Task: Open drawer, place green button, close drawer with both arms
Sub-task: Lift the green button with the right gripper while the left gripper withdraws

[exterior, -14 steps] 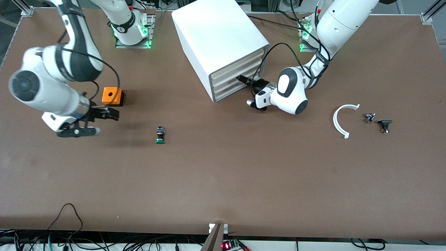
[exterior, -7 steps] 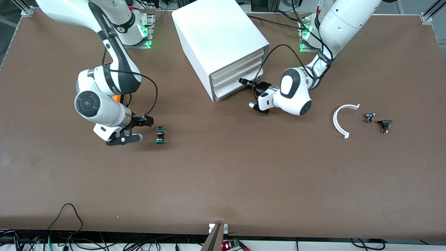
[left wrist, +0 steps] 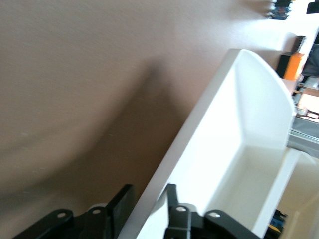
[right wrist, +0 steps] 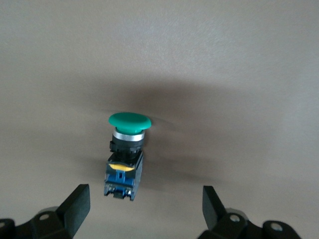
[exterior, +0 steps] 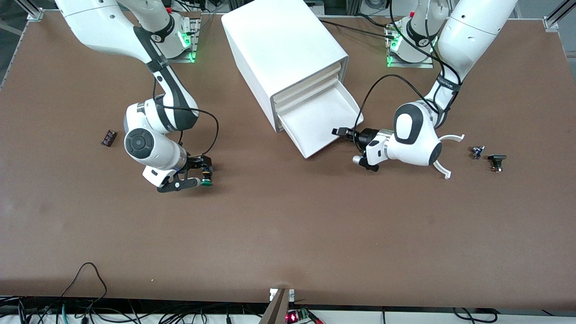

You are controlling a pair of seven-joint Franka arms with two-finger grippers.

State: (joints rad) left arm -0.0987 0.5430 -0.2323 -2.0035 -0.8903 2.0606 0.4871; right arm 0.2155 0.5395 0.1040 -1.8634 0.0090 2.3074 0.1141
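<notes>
The bottom drawer [exterior: 321, 128] of the white cabinet [exterior: 281, 54] is pulled out, and the left tool [exterior: 343, 132] is opening around its front lip, one finger [left wrist: 119, 209] on each side of the rim. The button [exterior: 207, 175] lies on its side on the brown desk [exterior: 288, 234], toward the right arm's end. The right tool [exterior: 197, 173] is low over it, fingers [right wrist: 75, 206] spread wide on both sides and not touching it.

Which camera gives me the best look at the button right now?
The right wrist view: the button lies on the table, filling mid-frame between the open right end effector's fingers. The front view shows it small; the left wrist view misses it.
</notes>
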